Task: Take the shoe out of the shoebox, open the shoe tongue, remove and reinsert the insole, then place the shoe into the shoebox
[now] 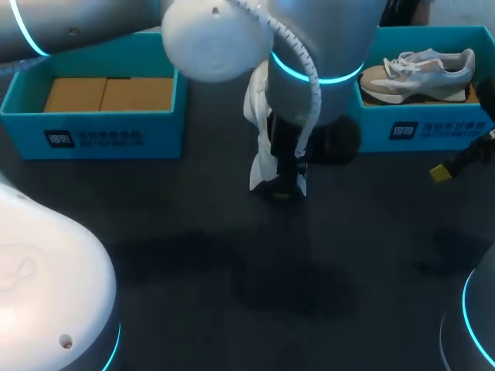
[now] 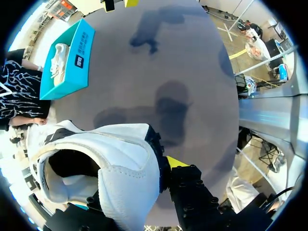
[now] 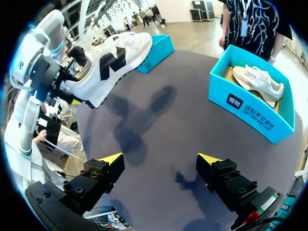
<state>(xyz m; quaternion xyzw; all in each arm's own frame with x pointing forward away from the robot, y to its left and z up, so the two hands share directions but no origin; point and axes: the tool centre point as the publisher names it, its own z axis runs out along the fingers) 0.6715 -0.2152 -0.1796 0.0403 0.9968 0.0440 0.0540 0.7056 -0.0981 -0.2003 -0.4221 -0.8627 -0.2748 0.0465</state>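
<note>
While aloft, shoe [image 3: 108,62]: heel clamped in left gripper [image 1: 283,188], toe pointing far
Right gripper [image 3: 161,161]: spread, empty, well right of shoe

A dark grey worktop [image 1: 232,263] shows soft shadows across its middle. Along its far edge, to the right, stands a turquoise box [image 1: 433,131] with a label on its near wall. A pale grey-and-white sneaker [image 1: 421,73] lies inside, toe towards the worktop's middle.
</note>
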